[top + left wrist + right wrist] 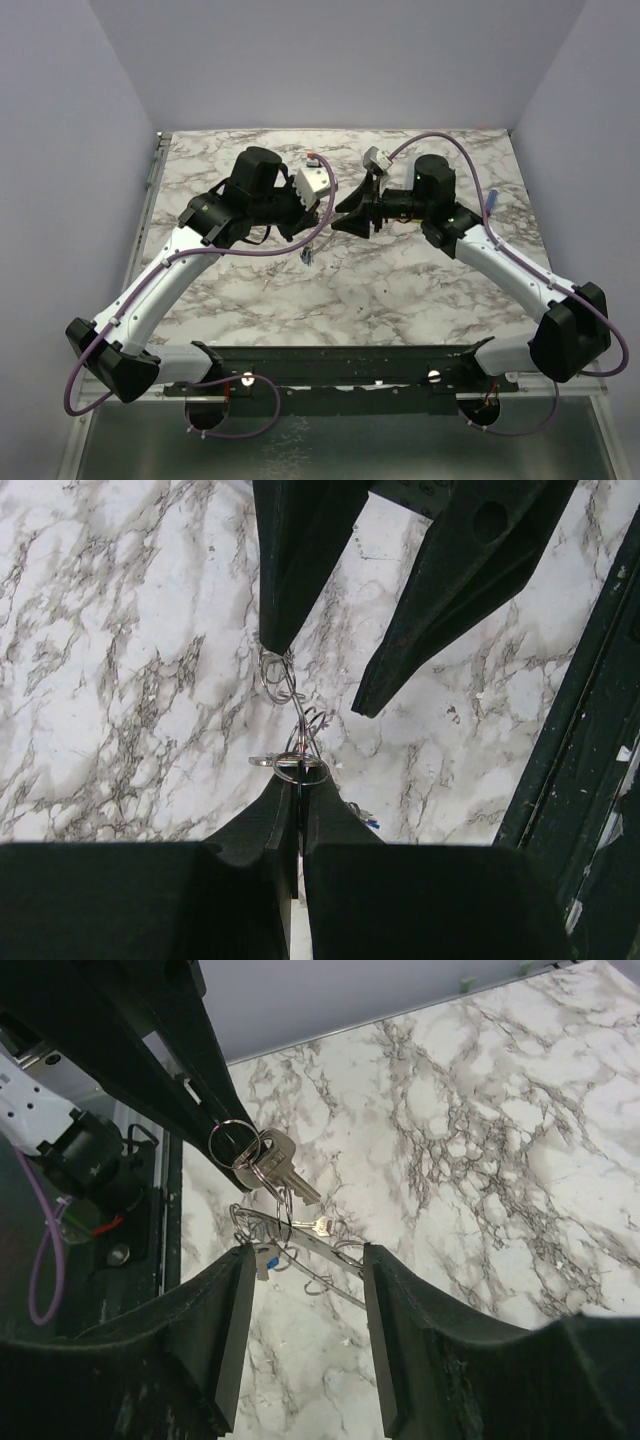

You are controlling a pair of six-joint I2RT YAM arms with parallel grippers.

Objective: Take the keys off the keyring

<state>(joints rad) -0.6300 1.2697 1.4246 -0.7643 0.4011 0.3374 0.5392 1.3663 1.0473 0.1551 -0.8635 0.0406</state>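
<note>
While the left gripper pinches the keyring tight, silver keys dangling below it, right gripper spread wide nearby, gripping nothing.

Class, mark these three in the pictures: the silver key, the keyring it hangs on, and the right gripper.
silver key (272,1153), right wrist view, on its head.
keyring (234,1122), right wrist view, on the upper arc of the loop.
right gripper (307,1255), right wrist view, midway between its fingertips.

I see a thin round silver wire keyring hanging in the air over mid-scene. A bare silver key hangs tilted from it. A smaller silver key and a blue-headed key dangle lower, among tangled wire loops.
</note>
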